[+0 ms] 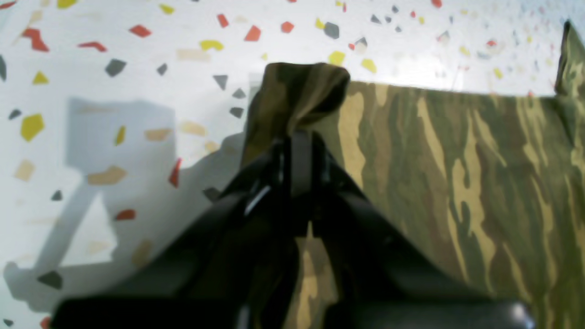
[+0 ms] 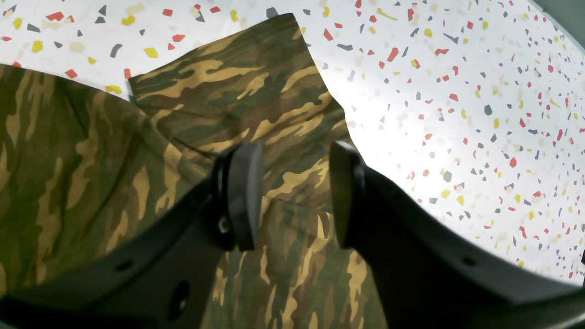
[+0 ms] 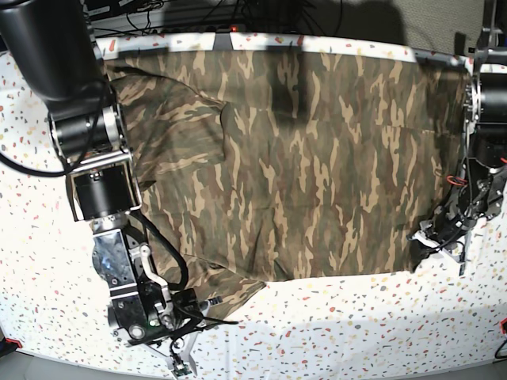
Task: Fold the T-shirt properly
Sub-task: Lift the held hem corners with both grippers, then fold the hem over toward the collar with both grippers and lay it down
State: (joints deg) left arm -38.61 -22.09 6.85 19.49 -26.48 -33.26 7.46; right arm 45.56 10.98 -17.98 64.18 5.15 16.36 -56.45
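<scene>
The camouflage T-shirt (image 3: 317, 158) lies spread flat across the speckled table (image 3: 356, 324). In the left wrist view my left gripper (image 1: 295, 137) is shut on a bunched-up bit of the T-shirt's edge (image 1: 297, 91), and the cloth rises in a small hump above the fingertips. In the base view that gripper (image 3: 422, 236) sits at the T-shirt's near right corner. My right gripper (image 2: 292, 196) stands open well above a short sleeve (image 2: 237, 91), with nothing between its pads (image 2: 244, 196). The right arm (image 3: 119, 261) is at the near left, beside the sleeve (image 3: 230, 289).
White terrazzo table top (image 2: 457, 114) shows bare to the right of the sleeve and along the near edge (image 3: 333, 348). Dark cables and gear (image 3: 238, 12) run behind the table's far edge. The T-shirt's far edge lies close to that far edge.
</scene>
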